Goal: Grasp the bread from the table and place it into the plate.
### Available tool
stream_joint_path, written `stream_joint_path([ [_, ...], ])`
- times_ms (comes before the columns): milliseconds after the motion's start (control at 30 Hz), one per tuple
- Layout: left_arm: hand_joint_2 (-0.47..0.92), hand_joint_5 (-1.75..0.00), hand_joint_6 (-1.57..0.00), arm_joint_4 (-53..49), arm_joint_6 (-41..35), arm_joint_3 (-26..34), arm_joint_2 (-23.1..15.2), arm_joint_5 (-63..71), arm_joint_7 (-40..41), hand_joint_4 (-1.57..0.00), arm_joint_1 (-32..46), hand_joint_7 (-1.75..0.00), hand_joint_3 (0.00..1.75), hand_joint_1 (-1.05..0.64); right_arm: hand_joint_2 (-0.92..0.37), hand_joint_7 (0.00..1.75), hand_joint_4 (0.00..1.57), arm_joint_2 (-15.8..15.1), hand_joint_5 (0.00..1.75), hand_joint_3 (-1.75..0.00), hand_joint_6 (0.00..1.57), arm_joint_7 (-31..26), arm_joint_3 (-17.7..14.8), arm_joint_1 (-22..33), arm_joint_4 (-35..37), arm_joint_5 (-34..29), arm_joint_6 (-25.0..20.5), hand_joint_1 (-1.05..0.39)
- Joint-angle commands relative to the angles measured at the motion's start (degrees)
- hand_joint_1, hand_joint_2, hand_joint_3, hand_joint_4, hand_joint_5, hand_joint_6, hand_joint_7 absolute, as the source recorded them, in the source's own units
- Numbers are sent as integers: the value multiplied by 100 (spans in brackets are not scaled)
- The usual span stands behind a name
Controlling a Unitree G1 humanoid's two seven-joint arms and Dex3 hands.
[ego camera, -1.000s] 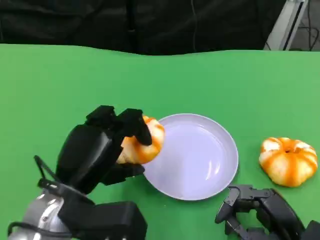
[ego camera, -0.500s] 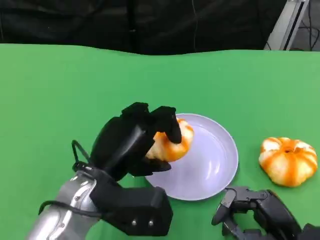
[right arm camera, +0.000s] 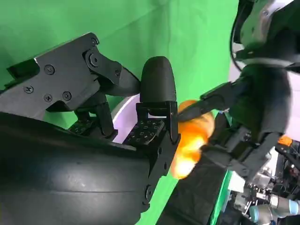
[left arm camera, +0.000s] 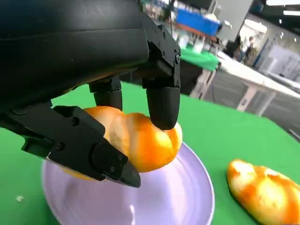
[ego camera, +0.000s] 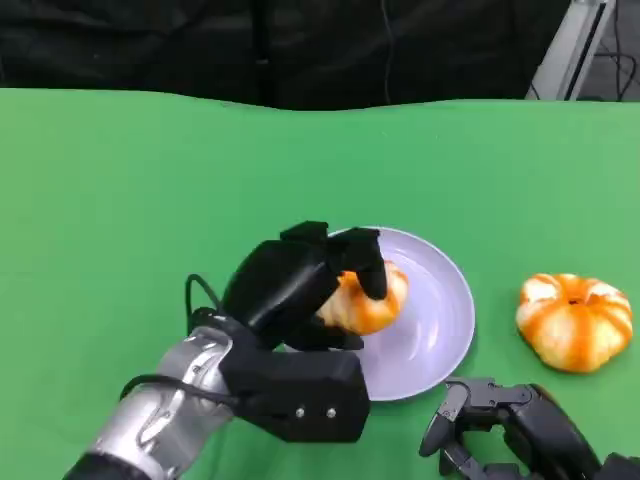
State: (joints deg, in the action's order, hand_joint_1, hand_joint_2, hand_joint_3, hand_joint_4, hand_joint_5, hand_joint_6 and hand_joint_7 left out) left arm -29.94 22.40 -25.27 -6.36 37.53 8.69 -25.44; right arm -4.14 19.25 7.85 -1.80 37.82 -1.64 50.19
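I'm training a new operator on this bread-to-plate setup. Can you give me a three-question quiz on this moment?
1. True or false: the left hand holds a bread over the plate.
2. Where does the second bread lie? A) on the plate B) on the green table, on the right hand's side of the plate C) in the right hand
3. Fill in: the right hand holds ____.

Key: 1 true; 2 B; 3 nothing

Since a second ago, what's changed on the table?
The left robot hand carried the bread it grips rightward, from beside the plate to over it. The grip is unchanged. The second bread, plate and right robot hand stayed put.
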Motion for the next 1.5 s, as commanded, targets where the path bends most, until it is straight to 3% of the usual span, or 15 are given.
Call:
stream_joint_path([
  [33,79,-175,-54,-658,308,-36,22,-61,147,-50,-395,-156,0,-6,-61,108,81,-34,147,-96,90,7,-6,5,2,38,-33,-16],
  [333,76,-174,-57,-1750,683,-120,170,-113,209,-49,-931,-151,0,-7,-60,110,81,-41,148,-97,89,-7,2,-21,49,10,-21,-17],
  [500,78,-162,-64,-2114,745,-188,217,-89,352,-53,-1091,-133,0,-10,-59,112,81,-33,147,-100,88,-6,1,-33,77,18,19,-16],
  [533,79,-144,-72,-2141,744,-192,225,-101,356,-59,-1101,-108,0,-13,-58,113,81,-35,147,-101,87,0,0,-38,80,22,15,-17],
  [567,80,-136,-77,-2161,745,-194,230,-109,359,-61,-1110,-95,0,-14,-58,113,81,-37,147,-101,87,4,0,-41,83,25,13,-17],
  [633,80,-130,-82,-2194,730,-209,233,-115,298,-63,-1125,-85,0,-15,-58,113,81,-32,147,-101,87,-7,0,-40,89,18,12,-17],
  [667,83,-89,-84,-2207,715,-220,232,-117,249,-68,-1131,-46,0,-25,-58,113,81,-27,147,-101,87,-18,0,-39,93,11,13,-17],
  [700,84,-64,-90,-2183,662,-257,213,-87,156,-75,-1146,-25,0,-28,-58,113,81,-19,148,-100,87,-30,-2,-30,81,10,-11,-17],
  [733,89,-34,-81,-2154,614,-289,196,-68,68,-75,-1157,-10,2,-40,-58,112,81,-12,147,-100,87,-39,-3,-23,72,10,-25,-18],
  [767,90,-20,-76,-2130,583,-310,183,-58,15,-75,-1163,-5,4,-45,-58,112,81,-8,147,-100,87,-44,-4,-18,65,12,-35,-18],
  [867,92,-6,-65,-2074,500,-301,178,-155,-250,-70,-1159,-1,10,-55,-58,111,82,3,147,-100,88,-35,0,1,30,33,-79,-18],
  [933,92,-2,-42,-2001,405,-262,185,-296,-568,-53,-1126,0,28,-70,-59,112,81,17,149,-100,87,-4,12,42,-30,74,-146,-17],
  [1133,92,0,-9,-1764,117,-112,204,-645,-1210,-34,-1056,0,62,-85,-59,113,80,6,152,-101,87,-7,14,34,-45,24,-140,-17],
  [1500,92,0,-8,-1501,63,104,146,-1073,-1569,-30,-915,-1,77,-91,-56,117,80,-17,153,-105,86,-16,13,21,-53,-7,-99,-17],
])
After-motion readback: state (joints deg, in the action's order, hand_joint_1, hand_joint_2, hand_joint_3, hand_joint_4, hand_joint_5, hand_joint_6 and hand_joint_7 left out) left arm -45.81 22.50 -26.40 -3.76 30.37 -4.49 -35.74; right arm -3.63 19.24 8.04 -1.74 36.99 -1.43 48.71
